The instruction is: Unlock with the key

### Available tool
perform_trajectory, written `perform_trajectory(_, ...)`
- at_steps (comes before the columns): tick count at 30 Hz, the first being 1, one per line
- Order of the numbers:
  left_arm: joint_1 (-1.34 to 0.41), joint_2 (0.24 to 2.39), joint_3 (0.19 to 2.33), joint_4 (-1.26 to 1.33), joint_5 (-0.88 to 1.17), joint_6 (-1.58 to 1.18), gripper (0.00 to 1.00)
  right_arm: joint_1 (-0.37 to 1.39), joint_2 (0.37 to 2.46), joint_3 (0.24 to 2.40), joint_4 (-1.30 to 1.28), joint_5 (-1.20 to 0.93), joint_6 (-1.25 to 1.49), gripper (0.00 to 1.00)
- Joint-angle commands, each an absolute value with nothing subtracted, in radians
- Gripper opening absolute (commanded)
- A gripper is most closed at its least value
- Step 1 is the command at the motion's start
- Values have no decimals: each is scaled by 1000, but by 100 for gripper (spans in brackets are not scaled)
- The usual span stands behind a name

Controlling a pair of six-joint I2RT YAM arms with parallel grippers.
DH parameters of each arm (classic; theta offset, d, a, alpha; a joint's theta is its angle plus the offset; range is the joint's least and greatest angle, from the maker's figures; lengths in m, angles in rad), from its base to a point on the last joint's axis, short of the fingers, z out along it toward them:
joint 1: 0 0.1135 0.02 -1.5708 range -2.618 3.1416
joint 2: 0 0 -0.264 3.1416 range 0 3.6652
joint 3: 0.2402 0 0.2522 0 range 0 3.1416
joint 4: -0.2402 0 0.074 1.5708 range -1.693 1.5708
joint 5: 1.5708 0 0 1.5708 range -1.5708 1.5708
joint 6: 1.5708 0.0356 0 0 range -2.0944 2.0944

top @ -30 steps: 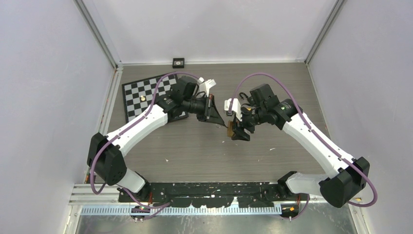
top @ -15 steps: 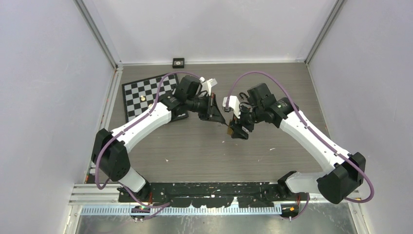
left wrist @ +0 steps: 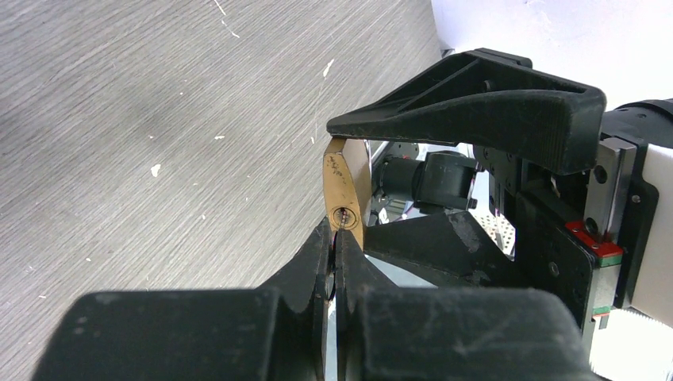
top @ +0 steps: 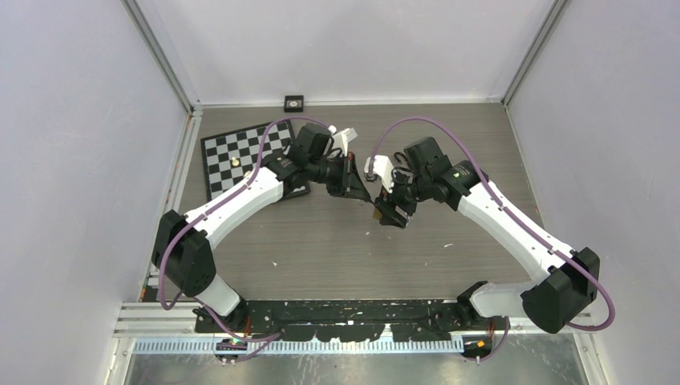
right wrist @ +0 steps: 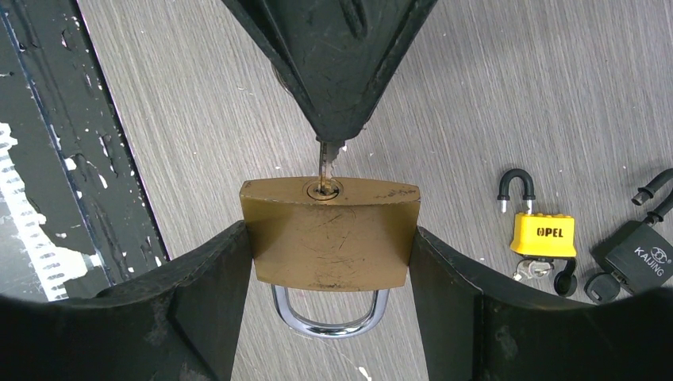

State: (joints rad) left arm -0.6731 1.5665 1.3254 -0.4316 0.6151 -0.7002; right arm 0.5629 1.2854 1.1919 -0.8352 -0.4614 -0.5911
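My right gripper [right wrist: 329,258] is shut on a scuffed brass padlock [right wrist: 329,234], one finger on each side of its body. Both legs of the chrome shackle [right wrist: 329,321] run into the body, toward my wrist. My left gripper [right wrist: 335,131] is shut on a small silver key [right wrist: 326,163], whose blade tip sits in the keyhole [right wrist: 324,189]. In the left wrist view the shut fingertips [left wrist: 321,242] are just short of the padlock [left wrist: 347,182] at its keyhole. From above, both grippers [top: 357,191] [top: 386,212] meet above the middle of the table.
A yellow padlock [right wrist: 544,234] with an open black shackle and a black padlock [right wrist: 639,258] lie on the wooden table with their keys. A checkerboard [top: 232,156] is at the back left, and a small black square [top: 294,102] is at the back wall.
The right gripper with the padlock has moved left and a little back toward the left gripper. The gap between them is still small, and the key now meets the keyhole.
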Motion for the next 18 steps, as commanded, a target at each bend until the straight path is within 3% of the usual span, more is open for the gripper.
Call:
perform_trajectory(1, -687, 1567, 1358, -438, 655, -706, 0, 568, 1269, 1250, -703, -503, -595, 1)
perform_trajectory(18, -633, 1477, 1331, -429, 645, -698, 0, 551, 1230, 1201, -716, -513, -658, 0)
